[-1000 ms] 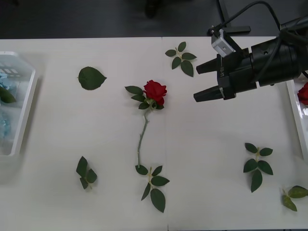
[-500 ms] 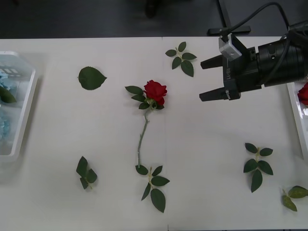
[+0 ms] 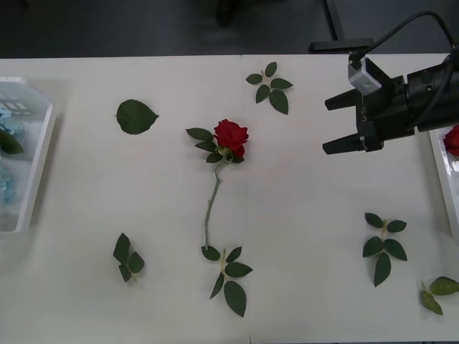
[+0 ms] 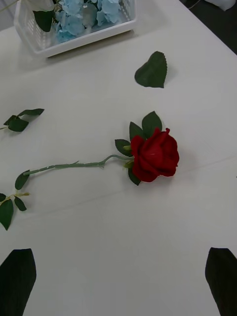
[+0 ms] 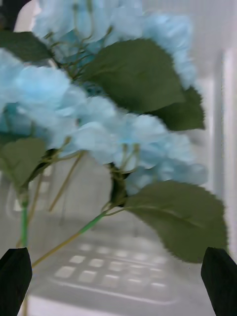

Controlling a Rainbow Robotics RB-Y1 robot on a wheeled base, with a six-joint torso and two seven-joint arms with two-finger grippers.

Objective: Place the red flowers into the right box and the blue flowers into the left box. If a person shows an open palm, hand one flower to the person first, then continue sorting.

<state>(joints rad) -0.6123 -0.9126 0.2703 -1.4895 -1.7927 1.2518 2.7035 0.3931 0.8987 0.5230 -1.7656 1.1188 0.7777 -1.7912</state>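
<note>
One red flower [image 3: 231,135] lies in the middle of the table, its stem running toward the near edge; the right wrist view shows this rose [image 4: 154,155] too. Another red bloom [image 3: 452,140] rests in the right box [image 3: 439,172]. Well to the right of the lying rose, close to that box, my right gripper [image 3: 326,127] [image 4: 121,254] hovers open and empty. Blue flowers [image 3: 6,190] [image 4: 79,12] fill the left box [image 3: 37,168] [image 4: 74,43]. My left gripper [image 5: 117,256] is open just above those blue flowers [image 5: 98,128], over the box's slotted base [image 5: 108,279].
Loose green sprigs are scattered on the white table: a single leaf [image 3: 136,116], sprigs at the back [image 3: 271,86], front left [image 3: 128,258], front middle [image 3: 228,274] beside the stem end, and front right [image 3: 382,247] [image 3: 437,292].
My right gripper has drawn back to the right, away from the lying rose and toward the right box, still open. The rose and sprigs have not moved.
</note>
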